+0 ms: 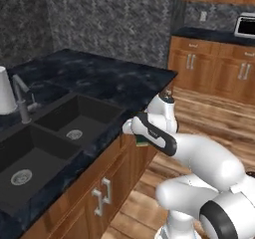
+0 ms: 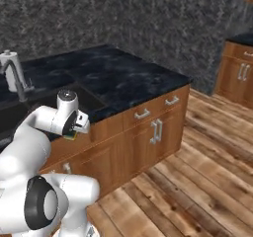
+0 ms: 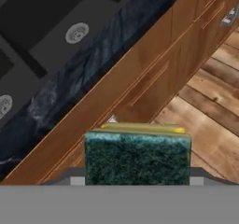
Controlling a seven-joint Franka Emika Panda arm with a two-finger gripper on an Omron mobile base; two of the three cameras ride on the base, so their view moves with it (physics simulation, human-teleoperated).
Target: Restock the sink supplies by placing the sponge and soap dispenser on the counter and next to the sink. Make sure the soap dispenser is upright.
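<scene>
My gripper (image 3: 137,174) is shut on the sponge (image 3: 137,153), which has a dark green face and a yellow edge and hides the fingertips. In the base views the sponge (image 1: 143,143) (image 2: 70,135) hangs under the hand, just off the front edge of the counter (image 1: 99,78) (image 2: 123,78). It is over the wooden cabinet fronts, near the right end of the black double sink (image 1: 60,128) (image 3: 51,27). The soap dispenser is out of view.
A dark faucet (image 1: 20,98) (image 2: 15,80) and a white cylinder (image 1: 6,91) (image 2: 12,63) stand behind the sink. Wooden drawers with steel handles (image 2: 148,115) run under the counter. Bare worktop lies right of the sink, with plank floor (image 2: 197,172) beyond.
</scene>
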